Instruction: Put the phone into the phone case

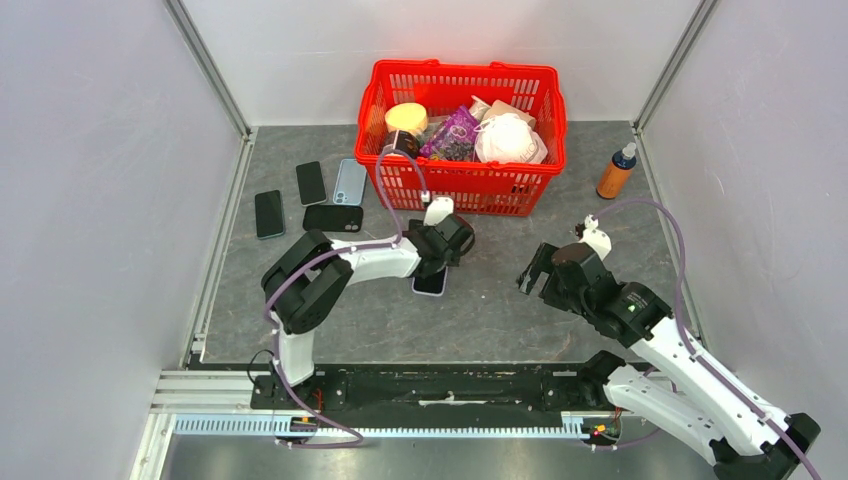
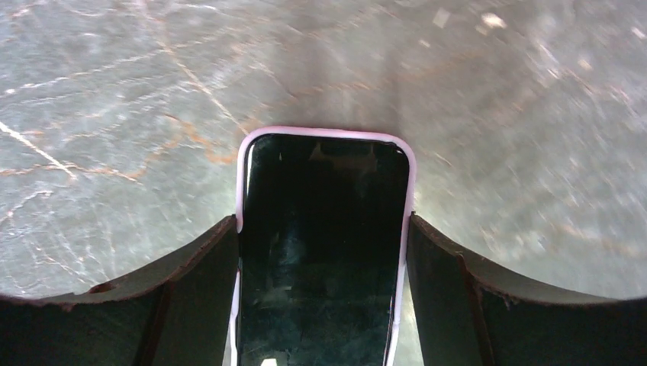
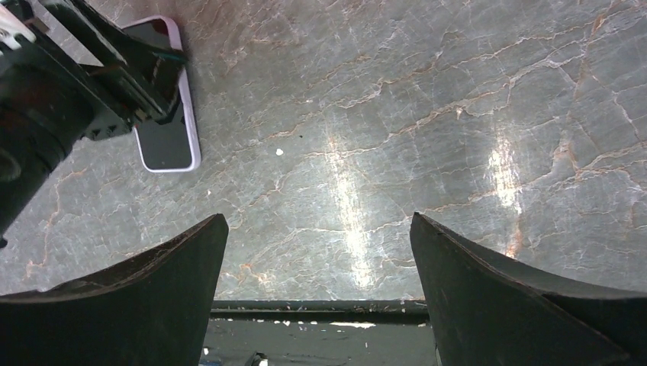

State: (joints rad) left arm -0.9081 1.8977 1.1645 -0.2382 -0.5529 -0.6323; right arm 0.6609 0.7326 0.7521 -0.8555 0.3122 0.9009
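Lilac phone case (image 2: 243,164) rims the dark phone (image 2: 324,290), both pinched across their width by the left gripper (image 2: 322,221). Well off to its right, the right gripper (image 3: 317,229) hangs wide open, empty. Beyond the left gripper stands a red basket (image 1: 455,185).

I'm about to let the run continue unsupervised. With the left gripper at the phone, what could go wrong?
1. The left gripper pinches the phone by the rim of its pink case, near one end only; lifted, it may pivot or slip.
2. Squeezing the rim could pop the case loose.
3. The right gripper hangs open, apart, so nothing steadies the free end.
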